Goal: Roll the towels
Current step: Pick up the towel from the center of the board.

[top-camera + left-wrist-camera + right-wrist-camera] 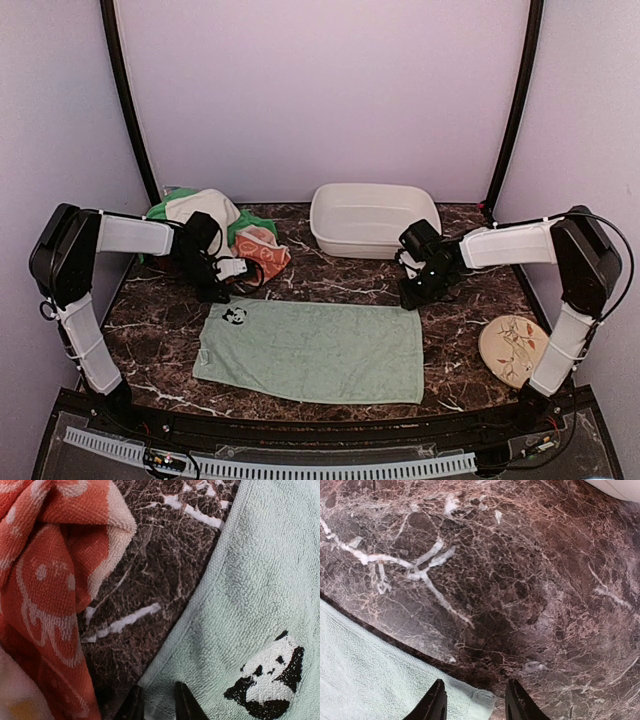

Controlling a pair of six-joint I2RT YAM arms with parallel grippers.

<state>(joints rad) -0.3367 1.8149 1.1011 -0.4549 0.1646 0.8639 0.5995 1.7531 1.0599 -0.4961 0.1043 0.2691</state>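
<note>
The pale sage-green towel (310, 352) lies flat and spread out on the counter (330, 285), in the middle and closer to the front edge. Its long sides run left to right. A small black and white panda print (267, 682) is near its far left corner.

The left gripper (159, 707) is low over that far left corner. Its two fingertips stand close to each other, and the hem of the towel passes between them. If they really pinch the cloth, I cannot tell. The right gripper (476, 705) is at the far right corner of the same towel. Its fingers are apart, one on each side of the corner tip, and the corner looks flat on the marble.

The other towels are in a heap at the far left corner of the counter: the orange towel (45, 580) just beside the left gripper, the cream-white towel (205, 205) behind it, and the bright green towel (160, 212) under it.

A white basin (375, 235) stands at the far edge, right of the middle. A round plate (513, 350) rests near the front right corner.
</note>
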